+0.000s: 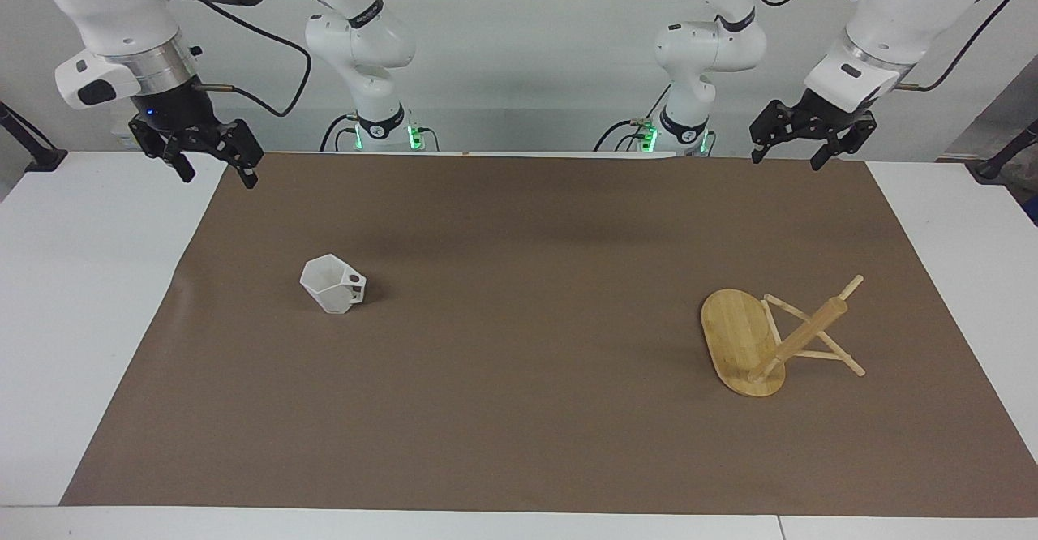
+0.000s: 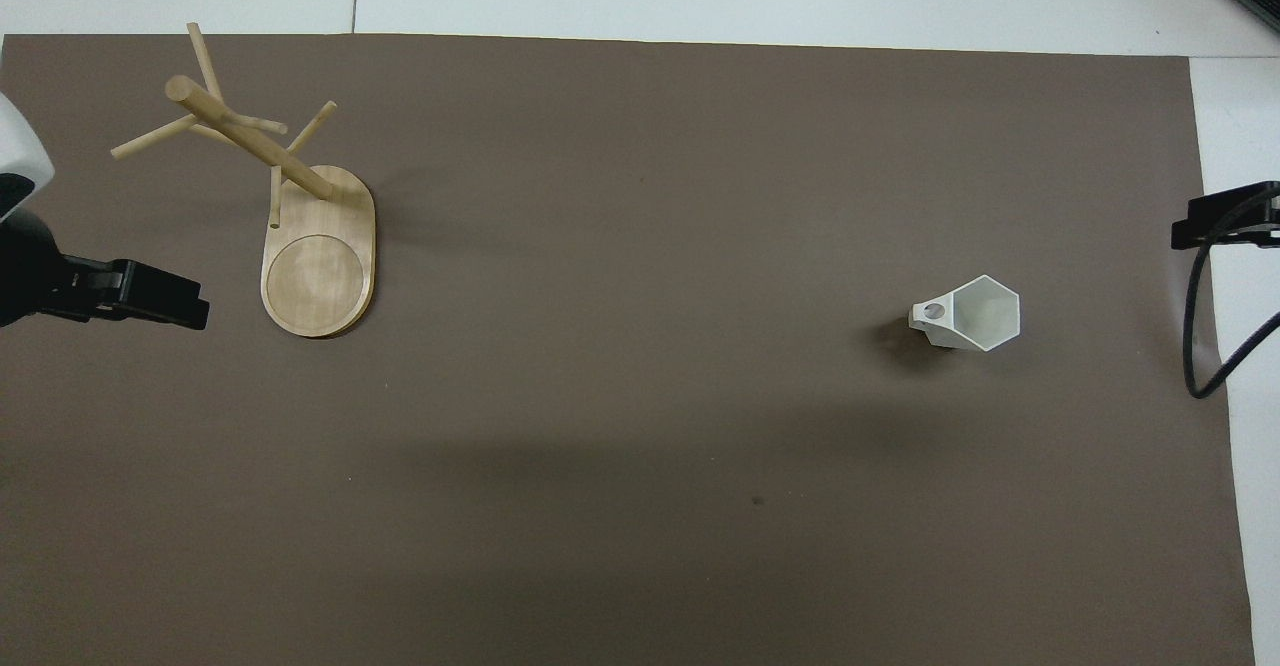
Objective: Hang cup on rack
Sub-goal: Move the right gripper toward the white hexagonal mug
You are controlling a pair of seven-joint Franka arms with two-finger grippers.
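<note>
The cup [image 1: 332, 285], a white faceted mug, stands upright on the brown mat toward the right arm's end, its handle pointing at the middle of the table. It also shows in the overhead view [image 2: 970, 314]. The rack [image 1: 742, 341], a bamboo mug tree with an oval base, a thick post and thin pegs, stands upright toward the left arm's end; it shows in the overhead view too [image 2: 320, 266]. My left gripper [image 1: 788, 155] is open and empty in the air over the mat beside the rack. My right gripper [image 1: 217, 171] is open and empty over the mat's edge.
A brown mat [image 1: 519, 410] covers most of the white table [image 1: 81, 280]. Only the grippers' tips show in the overhead view, the left gripper [image 2: 190, 306] beside the rack's base and the right gripper [image 2: 1190, 231] at the mat's edge. A black cable [image 2: 1200, 326] hangs by the right gripper.
</note>
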